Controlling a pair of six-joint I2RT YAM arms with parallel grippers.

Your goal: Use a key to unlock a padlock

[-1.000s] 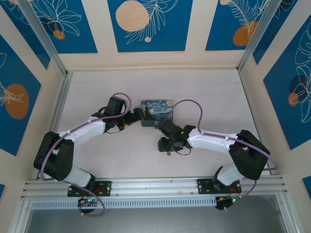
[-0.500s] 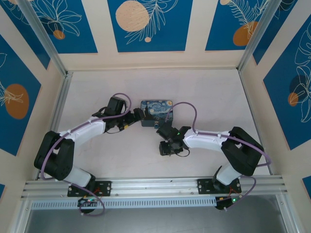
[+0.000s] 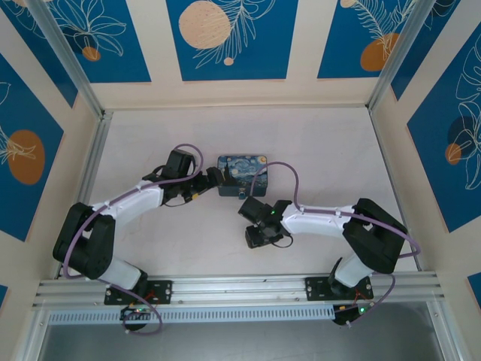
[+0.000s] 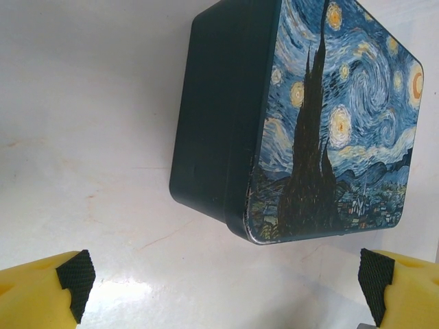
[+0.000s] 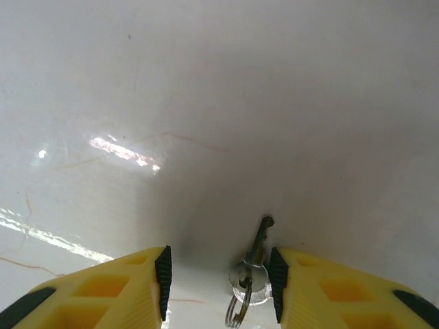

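The tin [image 3: 242,174] is a dark-blue box with a starry-night print, lying flat at mid-table. My left gripper [image 3: 213,180] stands wide open just left of it. In the left wrist view the box [image 4: 302,116] lies ahead of the left gripper [image 4: 226,281], outside its fingers. My right gripper [image 3: 254,212] points down at the table just in front of the box. In the right wrist view the small grey key [image 5: 255,257] with its ring lies on the table between the fingers of the open right gripper [image 5: 218,281], close against the right pad [image 5: 277,281], with a gap to the left pad.
The white tabletop [image 3: 150,135] is bounded by metal rails at left [image 3: 94,158] and front [image 3: 240,289]. Blue-and-cream patterned panels wall in the back and sides. Purple cables loop over both arms near the box.
The right arm has shifted a little to the left, its elbow drawing in. The left arm and the box have stayed put.
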